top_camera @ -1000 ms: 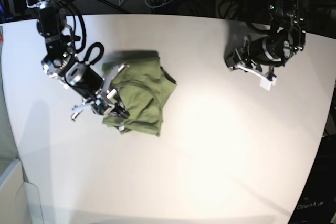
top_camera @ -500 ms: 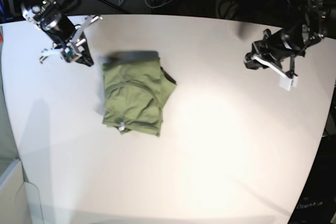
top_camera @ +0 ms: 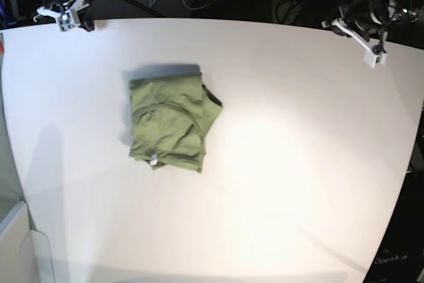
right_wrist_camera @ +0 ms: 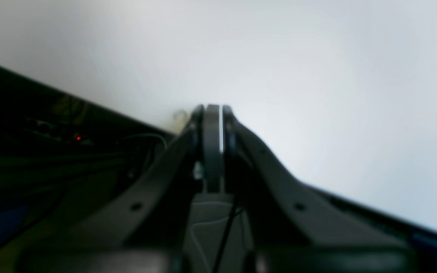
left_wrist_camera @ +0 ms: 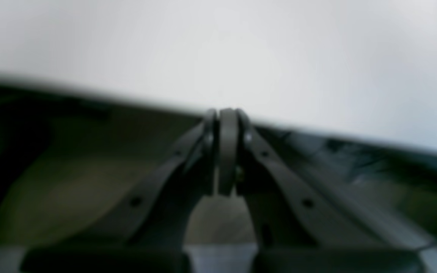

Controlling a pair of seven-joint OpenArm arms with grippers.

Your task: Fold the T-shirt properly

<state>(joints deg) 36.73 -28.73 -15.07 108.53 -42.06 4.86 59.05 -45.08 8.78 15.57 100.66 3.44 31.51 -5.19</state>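
**Folding looks finished; both grippers closed and clear of the shirt**

Lying as a compact folded bundle, the T-shirt (top_camera: 171,122) is seen on the left half of the white table (top_camera: 285,164), nearer the far edge than the near one, with a small white tag (top_camera: 153,161) at its near edge. The left gripper (left_wrist_camera: 226,125) is held at the far right corner, the right gripper (right_wrist_camera: 212,117) at the far left corner; both are pressed closed on nothing and are well apart from the cloth.

The shirt is judged light, soft and limp, likely to sag and unfold if lifted at one point. If tidying is needed, it is best pinched at two corners of one edge, through all layers.
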